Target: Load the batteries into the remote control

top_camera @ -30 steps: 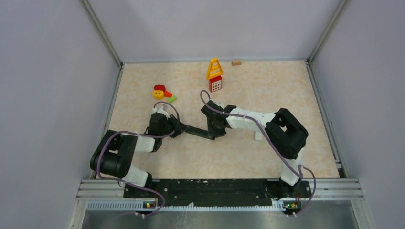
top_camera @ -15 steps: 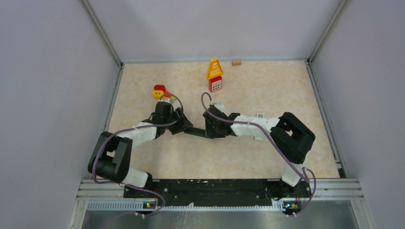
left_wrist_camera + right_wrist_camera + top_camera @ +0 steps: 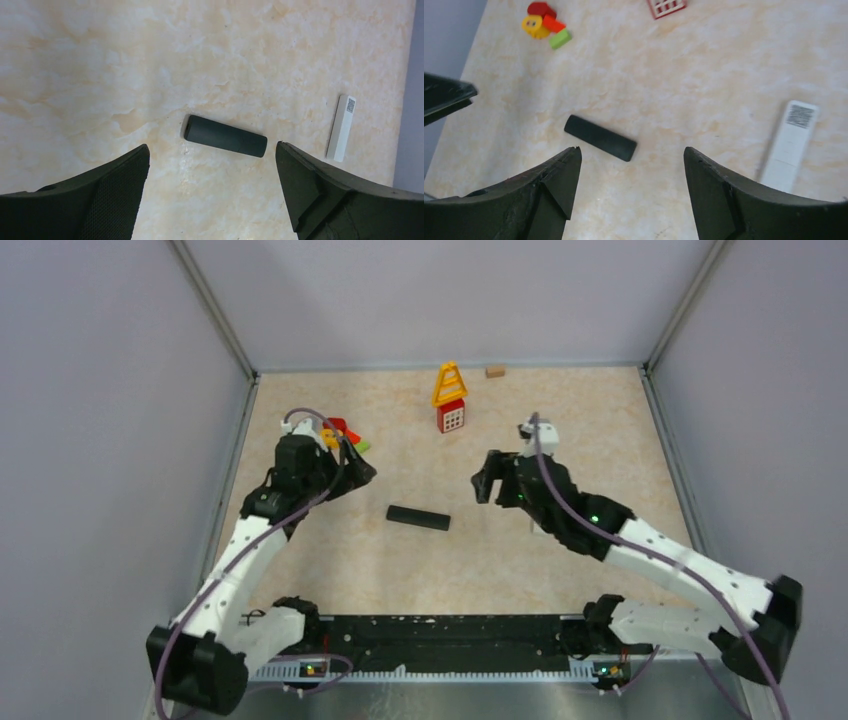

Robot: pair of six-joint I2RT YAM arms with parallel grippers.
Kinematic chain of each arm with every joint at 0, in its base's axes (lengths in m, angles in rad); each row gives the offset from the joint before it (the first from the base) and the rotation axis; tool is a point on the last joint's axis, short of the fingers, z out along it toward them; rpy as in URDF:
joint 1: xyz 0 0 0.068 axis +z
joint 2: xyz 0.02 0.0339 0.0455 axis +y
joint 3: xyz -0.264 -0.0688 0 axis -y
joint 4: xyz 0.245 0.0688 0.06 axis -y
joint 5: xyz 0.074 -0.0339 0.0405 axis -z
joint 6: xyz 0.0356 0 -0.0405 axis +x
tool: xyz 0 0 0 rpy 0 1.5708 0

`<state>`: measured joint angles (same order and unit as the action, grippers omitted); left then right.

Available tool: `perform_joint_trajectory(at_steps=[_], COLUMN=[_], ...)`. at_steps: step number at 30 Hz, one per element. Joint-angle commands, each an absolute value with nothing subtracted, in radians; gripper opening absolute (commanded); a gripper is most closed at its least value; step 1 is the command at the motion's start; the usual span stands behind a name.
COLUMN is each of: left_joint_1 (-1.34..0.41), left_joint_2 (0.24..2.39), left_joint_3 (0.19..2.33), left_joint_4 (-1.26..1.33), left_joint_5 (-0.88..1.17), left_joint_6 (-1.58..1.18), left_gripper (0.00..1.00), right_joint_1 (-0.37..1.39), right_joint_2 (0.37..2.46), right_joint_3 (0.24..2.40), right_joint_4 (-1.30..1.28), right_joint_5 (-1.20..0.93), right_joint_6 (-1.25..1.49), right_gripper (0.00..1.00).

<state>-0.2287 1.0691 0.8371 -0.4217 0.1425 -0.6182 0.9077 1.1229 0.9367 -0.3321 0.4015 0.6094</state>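
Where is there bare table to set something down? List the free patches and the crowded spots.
Free: the near strip between the black remote and the arm bases; the far right, between the wooden block and the right wall. Crowded: the far left, by the toy pile and the left gripper.

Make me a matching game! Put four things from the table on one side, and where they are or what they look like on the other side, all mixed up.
Things:
1 black remote
2 white stick
3 wooden block
4 yellow toy ladder

Clues:
A stands on the red block
B sits at the far edge of the table
C has a square code sticker
D lies flat in the middle

Pairs: 1-D, 2-C, 3-B, 4-A
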Motion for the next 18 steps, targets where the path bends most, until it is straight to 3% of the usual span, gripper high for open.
perform_joint_trajectory(at_steps=[1,2,3,10,18], left_joint_1=[-0.227,-0.227,-0.227,-0.228,-0.227], left_joint_2=[0.842,0.81,0.757,0.496,0.402], left_joint_3=[0.915,0.919,0.93,1.063,1.204], left_joint_4=[-0.643,-0.663,-0.69,-0.885,-1.028], left_joint_5=[-0.031,-0.059,-0.082,-0.211,-0.294], left_joint_6=[-0.569,-0.562,-0.557,-0.532,-0.504], left_gripper=[0.99,0.99,0.99,0.99,0.99], right_joint_1=[0.899,0.9,0.899,0.9,0.9], right_joint_2=[0.856,0.797,0.739,0.486,0.406], right_joint_3=[0.919,0.933,0.951,1.109,1.186], right_joint_4=[-0.565,-0.614,-0.658,-0.872,-0.93], right_joint_5=[0.708,0.745,0.798,1.052,1.142], right_joint_6=[0.545,0.543,0.545,0.541,0.474], right_gripper=[0.82,0.9,0.92,0.94,0.95])
